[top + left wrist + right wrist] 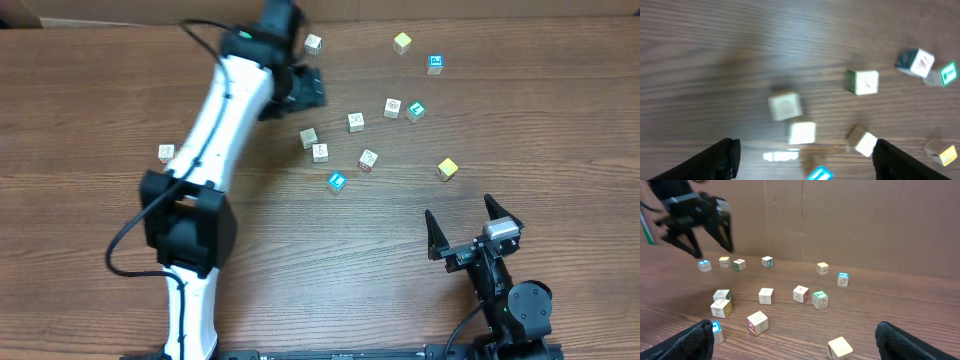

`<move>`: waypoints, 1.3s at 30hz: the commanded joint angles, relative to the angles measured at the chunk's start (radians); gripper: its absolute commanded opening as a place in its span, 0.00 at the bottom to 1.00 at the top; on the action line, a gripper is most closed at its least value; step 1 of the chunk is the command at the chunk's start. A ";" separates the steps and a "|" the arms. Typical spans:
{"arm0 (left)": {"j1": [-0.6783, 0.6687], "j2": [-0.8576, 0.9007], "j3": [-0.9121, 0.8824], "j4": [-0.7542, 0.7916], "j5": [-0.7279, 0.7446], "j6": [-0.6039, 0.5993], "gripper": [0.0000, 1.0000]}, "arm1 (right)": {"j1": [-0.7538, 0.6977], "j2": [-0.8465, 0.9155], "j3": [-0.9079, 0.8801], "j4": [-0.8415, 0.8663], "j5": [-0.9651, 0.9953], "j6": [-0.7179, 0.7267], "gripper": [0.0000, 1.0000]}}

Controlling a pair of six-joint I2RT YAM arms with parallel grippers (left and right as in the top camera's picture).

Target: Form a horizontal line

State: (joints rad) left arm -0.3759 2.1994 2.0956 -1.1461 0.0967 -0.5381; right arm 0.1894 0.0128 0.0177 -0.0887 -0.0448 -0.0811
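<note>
No horizontal line yet: nowhere on the brown wooden desk [90, 80] do four cubes touch in a row. Leftmost, a lone white printed cube [166, 152] sits toward the left edge, well apart from the rest. The black left gripper [303, 88] hovers toward the far edge, jaws spread wide with nothing between them; its wrist view is blurred. Just in front of it lie a pale greyish cube [308, 137] and a white cube [320, 152], close together, can't tell if touching. Then come a blue-faced cube [337, 182], a white cube with red print [368, 160], a teal-faced cube [416, 111] and a yellow cube [447, 168]. The right gripper [458, 207], by the near edge, is wide open and empty.

Risks, as I judge them:
- The mid-desk cubes are crowded, so wide fingers coming down on one could bump a neighbour.
- A small cube could twist in the pinch and land tilted, leaving a crooked or gapped row.
- Sliding one cube against another could shove both.
</note>
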 commanded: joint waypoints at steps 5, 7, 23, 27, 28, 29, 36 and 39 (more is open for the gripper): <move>-0.164 0.000 -0.145 0.153 -0.053 -0.065 0.80 | -0.001 -0.011 -0.010 0.007 0.002 0.006 1.00; -0.194 0.000 -0.167 0.188 -0.056 -0.064 0.81 | -0.001 -0.011 -0.010 0.007 0.002 0.005 1.00; -0.285 0.005 -0.244 0.313 -0.186 0.030 0.76 | -0.001 -0.011 -0.010 0.007 0.002 0.006 1.00; -0.285 0.005 -0.244 0.317 -0.185 0.030 0.76 | -0.001 -0.011 -0.010 0.007 0.002 0.005 1.00; -0.285 0.005 -0.244 0.320 -0.186 0.030 0.76 | -0.001 -0.011 -0.010 0.007 0.002 0.005 1.00; -0.285 0.005 -0.244 0.320 -0.186 0.030 0.75 | -0.001 -0.011 -0.010 0.007 0.002 0.005 1.00; -0.285 0.005 -0.244 0.309 -0.274 0.029 0.67 | -0.001 -0.011 -0.010 0.007 0.002 0.005 1.00; -0.284 0.005 -0.244 0.294 -0.306 0.025 0.59 | -0.001 -0.011 -0.010 0.007 0.002 0.005 1.00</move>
State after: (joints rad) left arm -0.6559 2.1994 1.8629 -0.8429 -0.1390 -0.5201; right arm 0.1898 0.0128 0.0177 -0.0887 -0.0448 -0.0814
